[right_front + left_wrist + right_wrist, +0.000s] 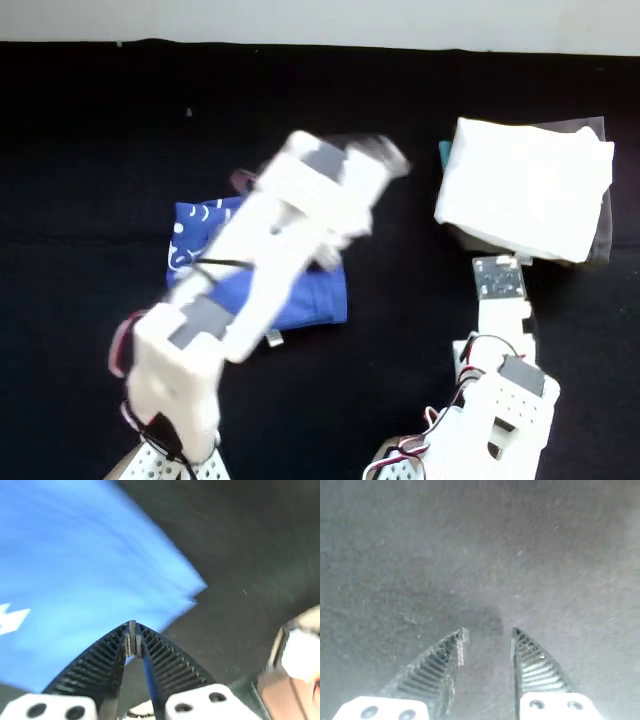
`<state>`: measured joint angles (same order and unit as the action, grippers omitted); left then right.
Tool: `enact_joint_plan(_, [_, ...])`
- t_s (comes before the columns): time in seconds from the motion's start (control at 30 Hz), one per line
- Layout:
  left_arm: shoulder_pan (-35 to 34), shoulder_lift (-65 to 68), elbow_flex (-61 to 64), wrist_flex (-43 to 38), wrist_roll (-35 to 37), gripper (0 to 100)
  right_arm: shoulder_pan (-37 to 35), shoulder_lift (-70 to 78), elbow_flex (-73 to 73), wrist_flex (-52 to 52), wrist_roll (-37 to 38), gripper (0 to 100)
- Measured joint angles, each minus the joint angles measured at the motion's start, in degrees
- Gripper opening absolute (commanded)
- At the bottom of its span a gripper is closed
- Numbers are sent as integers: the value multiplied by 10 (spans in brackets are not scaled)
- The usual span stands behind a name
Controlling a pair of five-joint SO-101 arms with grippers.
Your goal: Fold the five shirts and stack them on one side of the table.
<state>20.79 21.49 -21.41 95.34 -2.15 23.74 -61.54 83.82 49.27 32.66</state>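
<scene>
A blue shirt point(310, 298) with white print lies folded on the black table point(90, 160), left of centre. My left arm point(270, 250) stretches over it, blurred, with its gripper point(372, 162) above the shirt. In the left wrist view the blue shirt point(85, 555) lies close under the left gripper point(133, 641), whose tips meet with nothing between them. A stack of folded shirts point(525, 185), white on top, sits at the right. My right gripper point(498, 272) hangs just in front of that stack, open point(487, 635) over bare cloth.
Darker shirts point(600, 235) and a teal edge point(444, 152) show under the white one. A pale wall point(320, 18) runs along the table's far edge. Both arm bases point(500, 420) stand at the near edge.
</scene>
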Motion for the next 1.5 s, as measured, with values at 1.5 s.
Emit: enact_joint_plan(1.5, [-336,167,8,-239,-89,10,-566,954,-984,118,-240,138])
